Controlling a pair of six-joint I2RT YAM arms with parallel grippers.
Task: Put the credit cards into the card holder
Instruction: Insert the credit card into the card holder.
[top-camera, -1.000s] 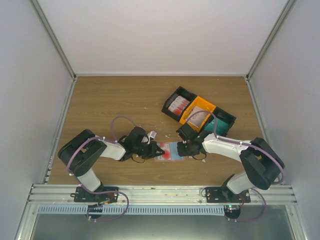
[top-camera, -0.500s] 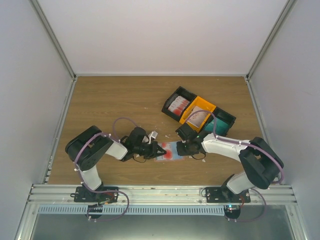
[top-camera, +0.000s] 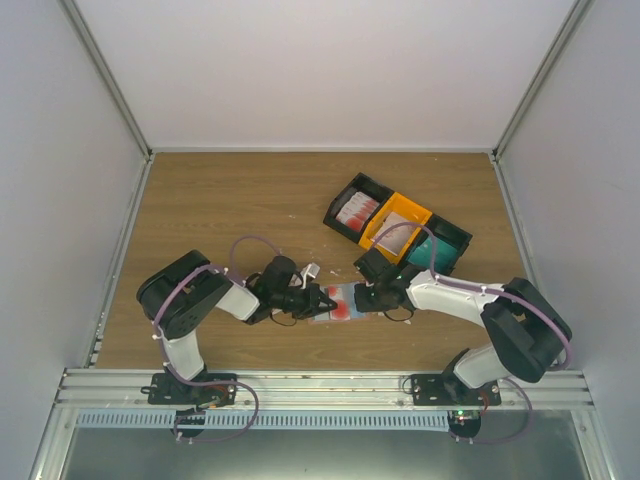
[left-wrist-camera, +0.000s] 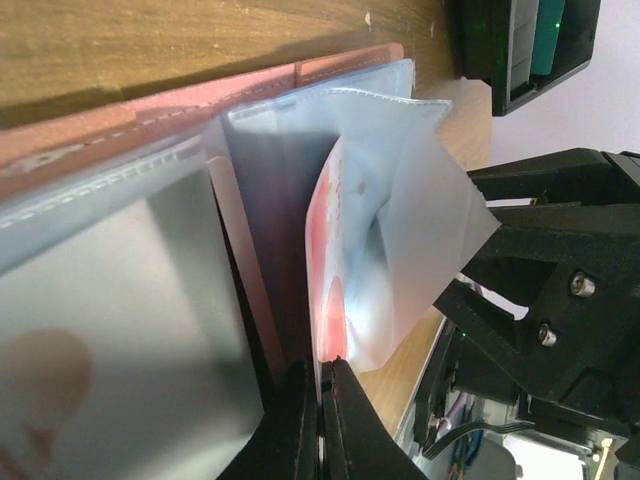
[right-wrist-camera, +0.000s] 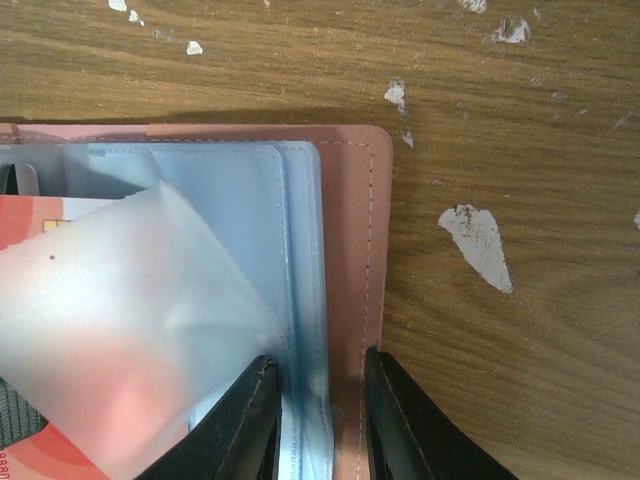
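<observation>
Left claw (left-wrist-camera: 320, 398) is pinched tight on a red-and-white credit card (left-wrist-camera: 335, 250), whose far end sits under a frosted sleeve of the card holder (top-camera: 340, 304). The holder lies open mid-bench, toward the near edge. Right claw (right-wrist-camera: 320, 420) rests part-open on the holder's right border. Insertion looks half done; next calls for a straight push deeper. Only the wrist views show the sleeve; only overhead shows all the bins (top-camera: 397, 226) toward the far right corner.

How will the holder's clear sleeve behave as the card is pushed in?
Probably floppy: the sleeve bulges and curls around the credit card. Likely thin and light, since red print shows through it. It may buckle rather than open cleanly.
</observation>
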